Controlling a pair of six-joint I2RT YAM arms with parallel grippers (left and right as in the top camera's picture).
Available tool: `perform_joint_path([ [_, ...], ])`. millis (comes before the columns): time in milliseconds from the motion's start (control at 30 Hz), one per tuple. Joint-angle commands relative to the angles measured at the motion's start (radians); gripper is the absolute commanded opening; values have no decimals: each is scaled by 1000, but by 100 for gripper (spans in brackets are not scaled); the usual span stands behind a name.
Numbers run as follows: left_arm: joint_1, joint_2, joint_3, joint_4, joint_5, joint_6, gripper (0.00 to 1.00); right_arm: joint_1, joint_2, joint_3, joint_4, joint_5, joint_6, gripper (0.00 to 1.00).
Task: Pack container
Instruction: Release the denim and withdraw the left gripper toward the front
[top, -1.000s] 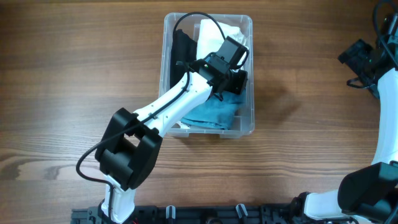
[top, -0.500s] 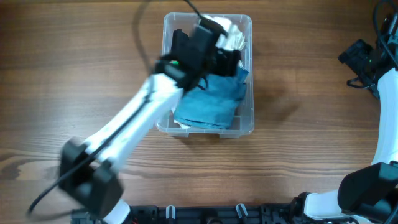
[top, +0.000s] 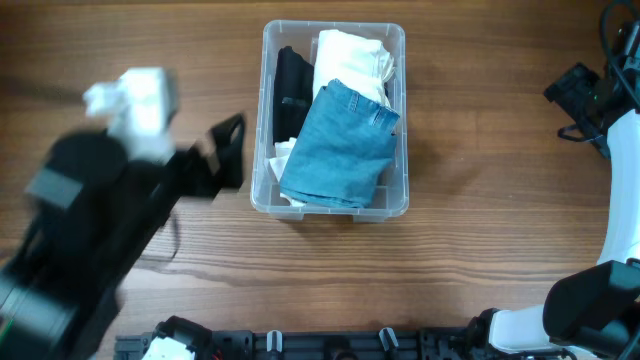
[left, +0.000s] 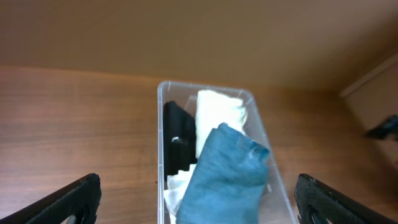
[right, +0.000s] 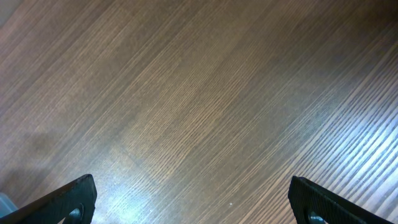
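Newbie: Container (top: 262, 130) location, anyone? Where's it sitting right now?

Regular: It's sitting on the wooden table (top: 480, 250), toward the far middle in the overhead view, with its long sides running away from the robot. It's clear plastic, so the contents are showing right through the walls. Inside, a black garment (top: 291, 90) is lying along the left wall and a white one (top: 352, 58) is filling the far right part. A folded blue denim piece (top: 340, 150) is lying tilted on top, covering the near right part and overlapping the white one.

Newbie: And the arms, are they gripping anything?

Regular: Nope. The left gripper (left: 198, 186) is hanging off to the left of the container, not touching it. The left arm (top: 90, 250) is coming out as one big blur in the overhead. In its wrist camera the fingers (left: 65, 200) are standing wide apart with nothing between them, and the container is showing ahead in the gap. The right gripper (right: 193, 190) is sitting well apart from everything, over at the right edge. It's looking down at plain wood grain, with its jaws spread wide too and holding nothing.
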Motion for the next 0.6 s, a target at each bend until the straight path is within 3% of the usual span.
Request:
perform_joint_path([
  [0, 7, -142, -1, -72, 13, 5, 100, 0, 5, -2, 3, 6, 13, 100],
  [367, 7, -268, -1, -434, 11, 5, 100, 0, 5, -2, 3, 6, 13, 100],
  [567, 8, -268, -3, -437, 73, 5, 100, 0, 5, -2, 3, 6, 13, 100],
])
